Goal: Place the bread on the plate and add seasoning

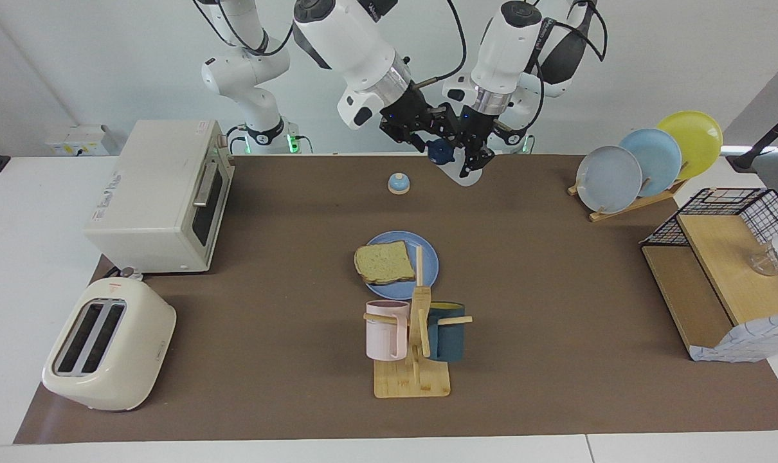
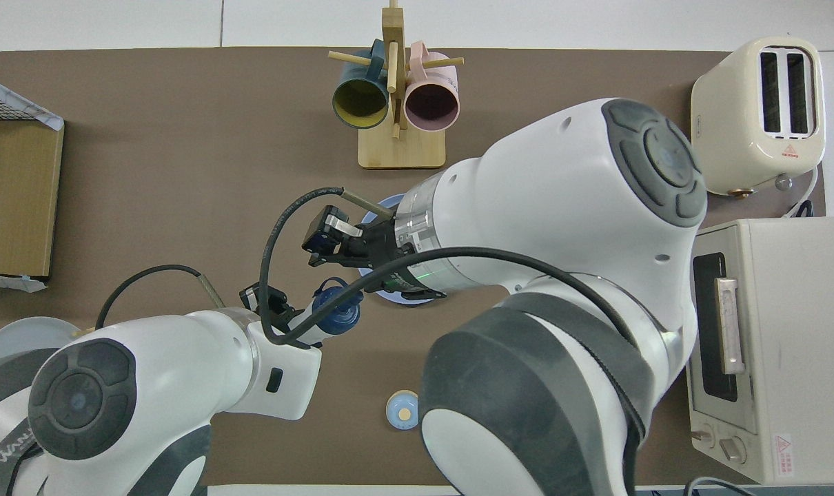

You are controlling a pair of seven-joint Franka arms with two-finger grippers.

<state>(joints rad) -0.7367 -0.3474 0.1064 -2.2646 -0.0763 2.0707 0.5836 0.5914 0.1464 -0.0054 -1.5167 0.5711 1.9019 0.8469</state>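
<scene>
Left gripper [image 1: 469, 161]: raised over the robots' edge of the bench [image 1: 556, 289], jaws closed on the seasoning bottle [image 1: 461, 168], which it holds tilted with the dark navy cap [image 1: 439, 152] pointing toward the right gripper.

Right gripper [image 1: 420, 132]: raised just beside the cap, higher than the left gripper; whether its jaws are parted or touch the cap cannot be told.

Bell [image 1: 398, 183]: small, blue dome on a wooden base, on the bench close to the robots, near both grippers and below them.

Toaster oven [image 1: 161, 196]: cream, at the right arm's end of the bench.

Plate rack [image 1: 627, 204]: wooden, at the left arm's end, holding a grey-blue plate [image 1: 609, 179], a light-blue plate [image 1: 656, 153] and a yellow plate [image 1: 694, 138] on edge.

Plate [image 1: 427, 257]: medium blue, flat at mid-bench, farther from the robots than the bell.

Bread [image 1: 384, 262]: one toasted slice lying on the plate, its edge overhanging the rim toward the right arm's end.

Wire basket with wooden boards [image 1: 723, 270]: at the left arm's end.

Mug tree [image 1: 418, 334]: wooden, just beside the plate and farther out, carrying a pink mug [image 1: 386, 329] and a dark teal mug [image 1: 447, 331].

Slot toaster [image 1: 109, 344]: cream, farthest out at the right arm's end.
</scene>
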